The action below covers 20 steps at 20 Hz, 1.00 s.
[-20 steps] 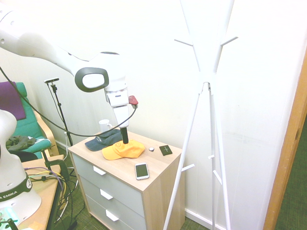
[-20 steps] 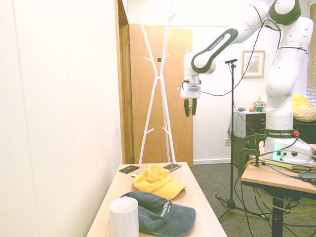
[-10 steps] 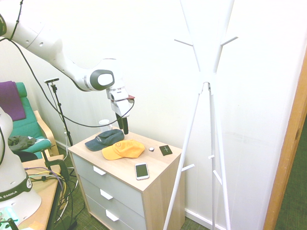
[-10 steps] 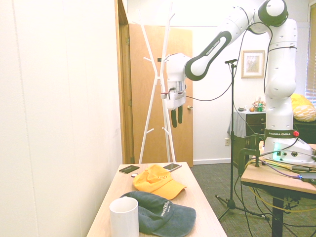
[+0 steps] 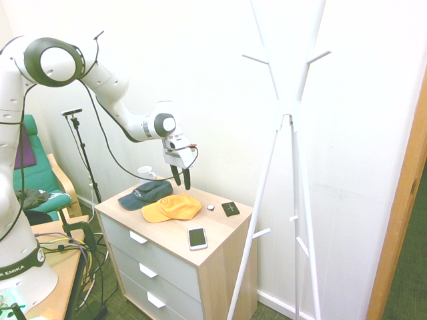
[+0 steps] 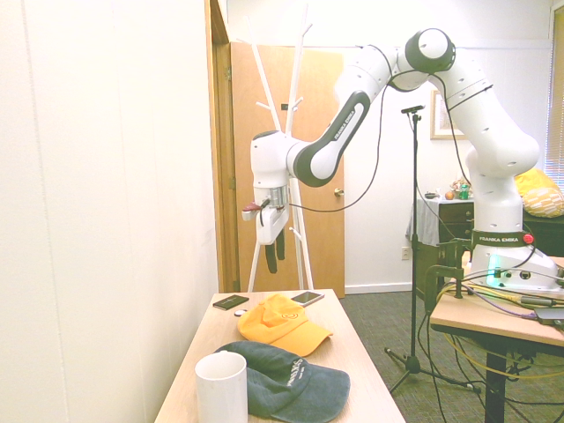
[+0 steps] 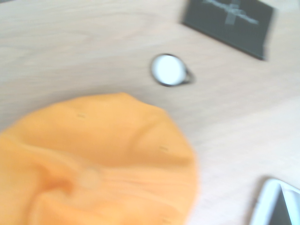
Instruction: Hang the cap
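Wooden dresser top [image 5: 217, 233] with the cap [image 5: 171, 208] beside a white mug [image 6: 221, 389]; tool [image 5: 181, 178] above, spread, empty.

The cap [image 5: 171, 208] is lying on the dresser [image 5: 220, 244], touching the dark cap [image 5: 144, 194] beside it; a mug [image 5: 145, 173] is standing behind, a phone [image 5: 197, 237] in front, with the gripper [image 5: 180, 180] hanging above
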### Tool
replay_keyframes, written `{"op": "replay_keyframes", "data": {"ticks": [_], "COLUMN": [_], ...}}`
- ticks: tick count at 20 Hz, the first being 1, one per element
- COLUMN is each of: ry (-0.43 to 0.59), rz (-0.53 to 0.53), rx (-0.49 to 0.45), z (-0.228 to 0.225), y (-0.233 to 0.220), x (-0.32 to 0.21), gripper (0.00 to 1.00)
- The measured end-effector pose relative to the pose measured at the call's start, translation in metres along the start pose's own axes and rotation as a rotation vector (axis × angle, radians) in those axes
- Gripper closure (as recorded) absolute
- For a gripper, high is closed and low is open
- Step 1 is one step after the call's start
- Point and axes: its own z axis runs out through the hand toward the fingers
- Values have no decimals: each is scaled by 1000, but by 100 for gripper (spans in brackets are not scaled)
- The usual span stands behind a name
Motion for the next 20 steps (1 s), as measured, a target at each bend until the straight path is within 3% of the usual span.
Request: {"op": "replay_keyframes", "data": {"ticks": [5,10,11,20], "ry": [1,-4,-8,-4], "rz": [-55,-69,-72,-83], "rx": [-7,-21,-28,-47], "z": [18,42,47,61], "y": [-50,-71,-73,-77], "x": [-24,-22,-22,-22], "gripper": [0,0,100,100]}}
